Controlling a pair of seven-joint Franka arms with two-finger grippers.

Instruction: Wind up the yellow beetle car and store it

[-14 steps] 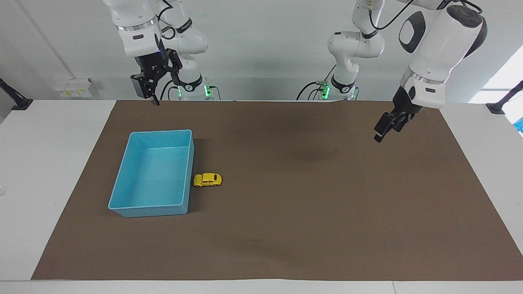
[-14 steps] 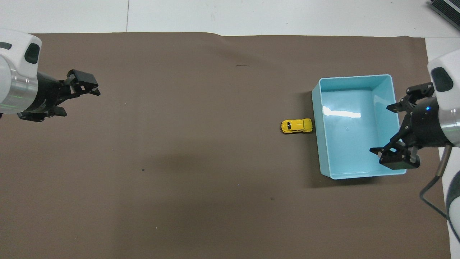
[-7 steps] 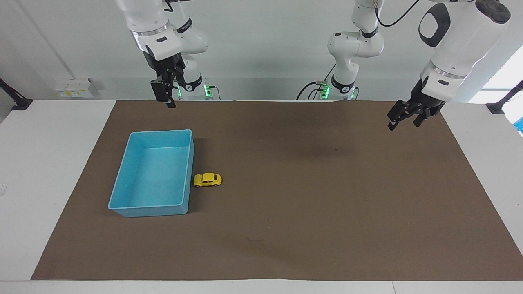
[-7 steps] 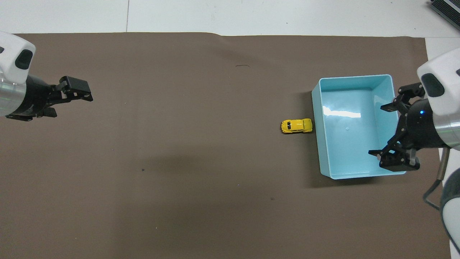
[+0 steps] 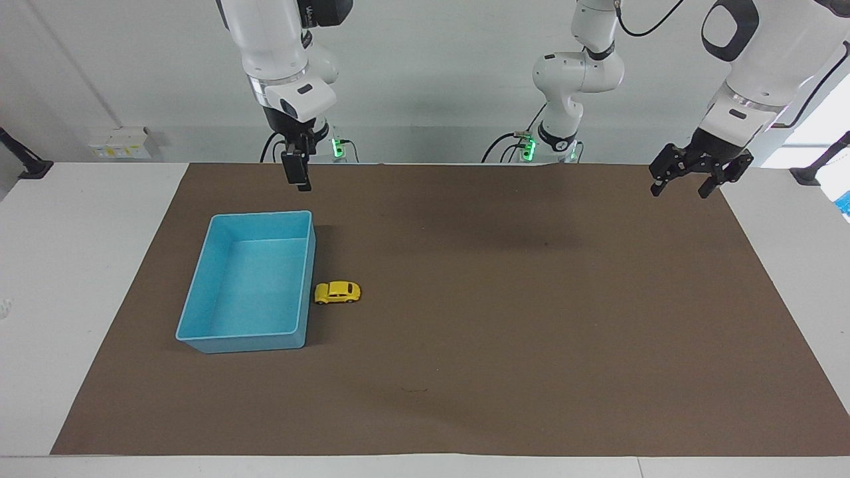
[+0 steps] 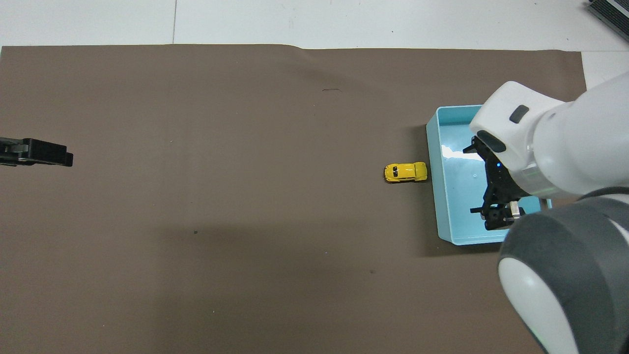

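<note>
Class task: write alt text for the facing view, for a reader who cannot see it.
A tiny yellow beetle toy car sits on a brown mat beside an empty light-blue plastic bin. The right gripper and the left gripper hang open, raised above the mat's robot-side edge, holding nothing.

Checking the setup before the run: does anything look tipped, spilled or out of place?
Nothing stands out. The yellow beetle car sits upright on its wheels beside the blue bin, which stands level and empty on the brown mat.
</note>
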